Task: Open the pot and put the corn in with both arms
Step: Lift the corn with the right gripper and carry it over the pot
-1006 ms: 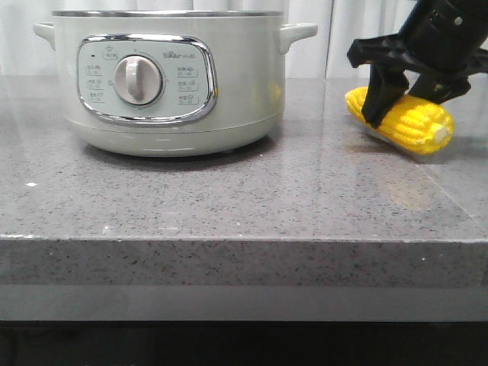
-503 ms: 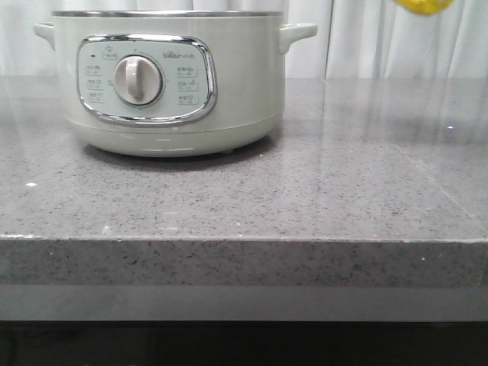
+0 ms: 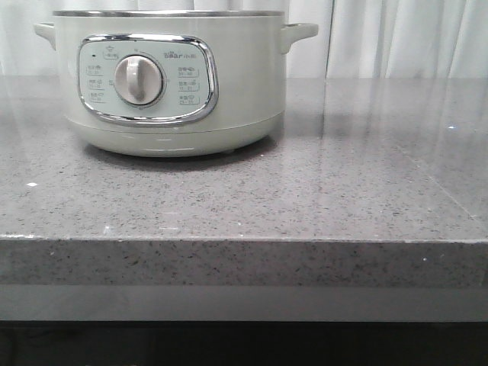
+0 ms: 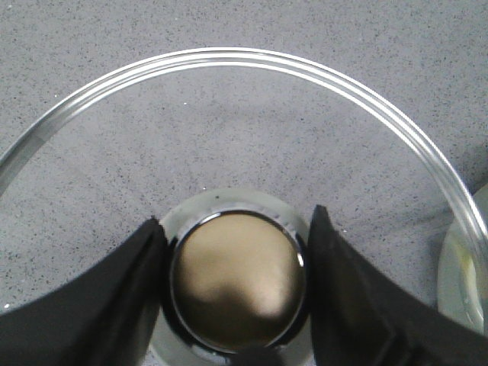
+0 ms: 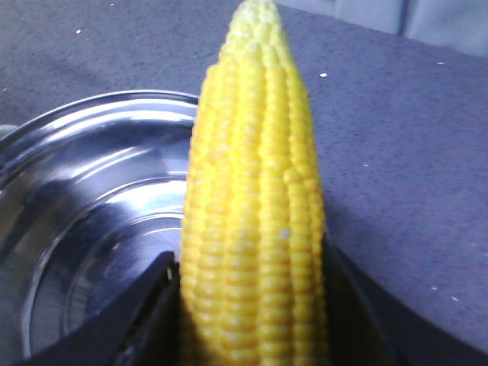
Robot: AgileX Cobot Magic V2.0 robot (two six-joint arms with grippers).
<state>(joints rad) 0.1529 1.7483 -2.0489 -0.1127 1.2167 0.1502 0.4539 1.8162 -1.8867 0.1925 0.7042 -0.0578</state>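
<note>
The pot point(image 3: 168, 84), pale green-grey with a white dial, stands at the back left of the counter in the front view; its top rim is just below the frame's upper edge. No gripper shows in that view. My left gripper point(image 4: 236, 229) is shut on the round metal knob point(image 4: 238, 290) of the glass lid point(image 4: 229, 55), which hangs over bare counter beside the pot's edge point(image 4: 465, 282). My right gripper point(image 5: 252, 255) is shut on the corn point(image 5: 255, 152), a bright yellow cob pointing away from the fingers. The pot's open steel inside point(image 5: 99, 198) lies below and beside the corn.
A grey speckled stone counter point(image 3: 343, 191) spreads to the right of the pot, and its front edge point(image 3: 244, 240) runs across the view. White curtains point(image 3: 396, 38) hang behind it.
The right gripper lifted the corn off the counter at the right and rose out of the top of the front view. The pot has not moved.
</note>
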